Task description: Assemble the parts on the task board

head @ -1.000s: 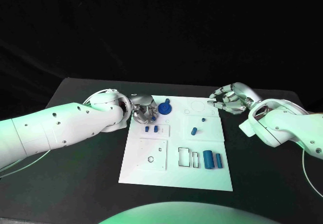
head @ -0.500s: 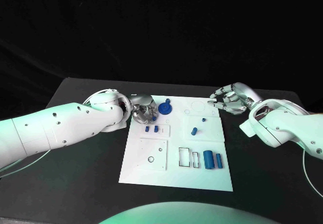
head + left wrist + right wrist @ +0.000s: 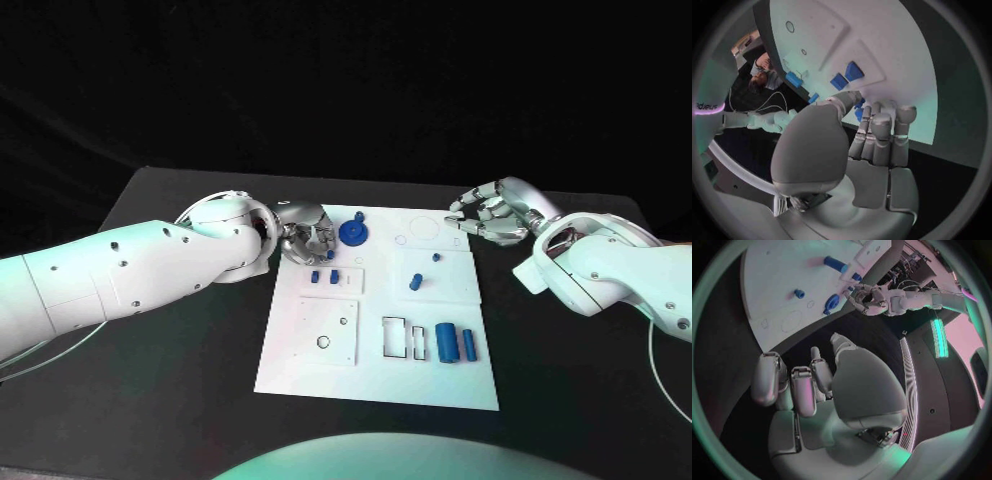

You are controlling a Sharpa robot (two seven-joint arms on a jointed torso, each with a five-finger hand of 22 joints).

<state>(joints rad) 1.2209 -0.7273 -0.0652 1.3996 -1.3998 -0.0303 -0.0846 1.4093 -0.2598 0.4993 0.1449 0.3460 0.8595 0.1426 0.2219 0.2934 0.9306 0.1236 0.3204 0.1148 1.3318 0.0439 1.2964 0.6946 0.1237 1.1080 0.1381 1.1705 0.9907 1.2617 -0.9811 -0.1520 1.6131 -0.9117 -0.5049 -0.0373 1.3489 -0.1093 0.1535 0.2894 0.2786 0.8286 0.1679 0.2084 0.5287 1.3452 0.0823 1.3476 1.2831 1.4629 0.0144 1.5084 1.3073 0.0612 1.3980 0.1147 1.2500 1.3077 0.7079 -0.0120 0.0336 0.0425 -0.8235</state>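
Observation:
The white task board (image 3: 433, 380) lies mid-table. My left hand (image 3: 306, 232) sits at its far left corner, beside a round blue part (image 3: 353, 235). Its fingers (image 3: 879, 132) are curled against the thumb, and a small blue part (image 3: 859, 105) shows beside their tips. Two small blue parts (image 3: 326, 275) stand in the board just nearer than that hand. My right hand (image 3: 490, 212) hovers past the board's far right corner, fingers (image 3: 792, 385) curled in on nothing.
A blue peg (image 3: 415, 280) and a smaller one (image 3: 436, 256) stand in the board's right half. Two blue cylinders (image 3: 456, 343) lie beside empty rectangular slots (image 3: 404, 338). Black table (image 3: 173, 380) surrounds the board.

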